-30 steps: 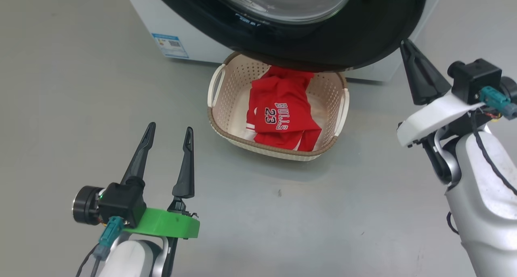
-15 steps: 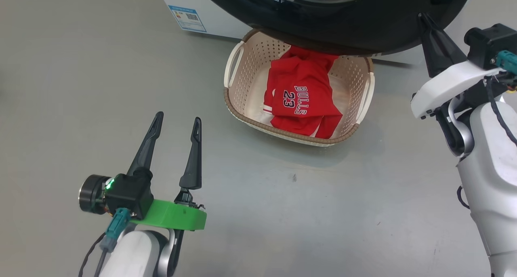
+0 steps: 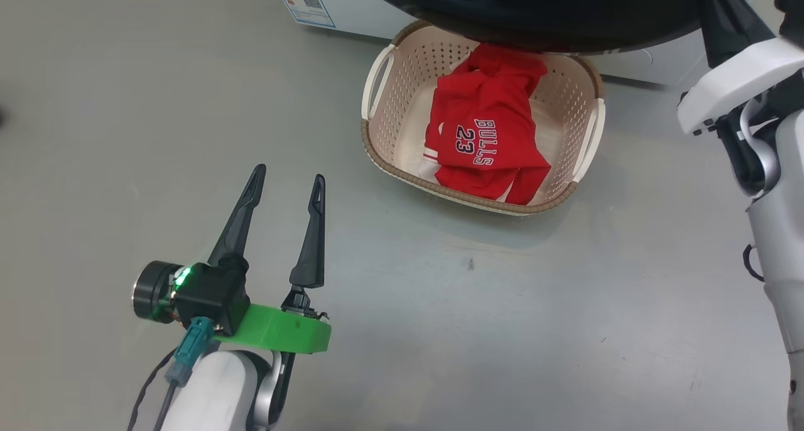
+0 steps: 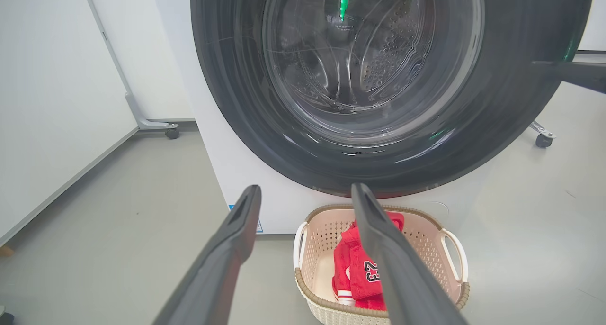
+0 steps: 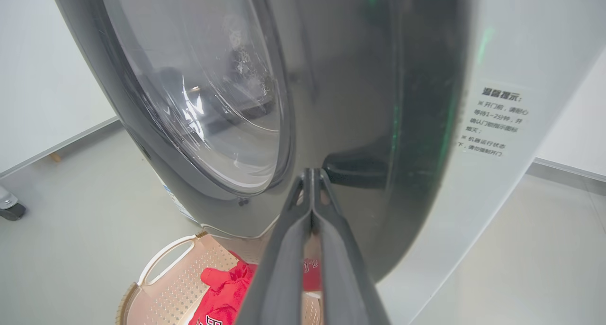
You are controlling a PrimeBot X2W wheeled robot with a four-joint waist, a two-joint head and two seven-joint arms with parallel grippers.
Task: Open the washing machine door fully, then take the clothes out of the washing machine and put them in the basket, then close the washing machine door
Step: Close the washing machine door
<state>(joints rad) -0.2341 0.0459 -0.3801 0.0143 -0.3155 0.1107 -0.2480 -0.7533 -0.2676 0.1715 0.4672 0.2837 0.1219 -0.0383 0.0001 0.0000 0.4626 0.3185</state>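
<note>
In the head view the floor (image 3: 452,330) lies open from 5 to 9 o'clock, around the spread left pincer (image 3: 289,175). At 12 o'clock the washing machine door (image 3: 553,16) overhangs the far rim of the basket (image 3: 402,104). Its near side stands clear from above, with the red jersey (image 3: 490,142) heaped in the middle.

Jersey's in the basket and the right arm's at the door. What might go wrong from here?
1. The right gripper is at the washing machine door with shut jaws, a narrow tip against a glossy curved ring. It may skid off before the door latches; I cannot tell whether it has latched.
2. The basket sits close under the door's lower edge, with the jersey bunched towards that side. A lowering right arm might clip its rim.
</note>
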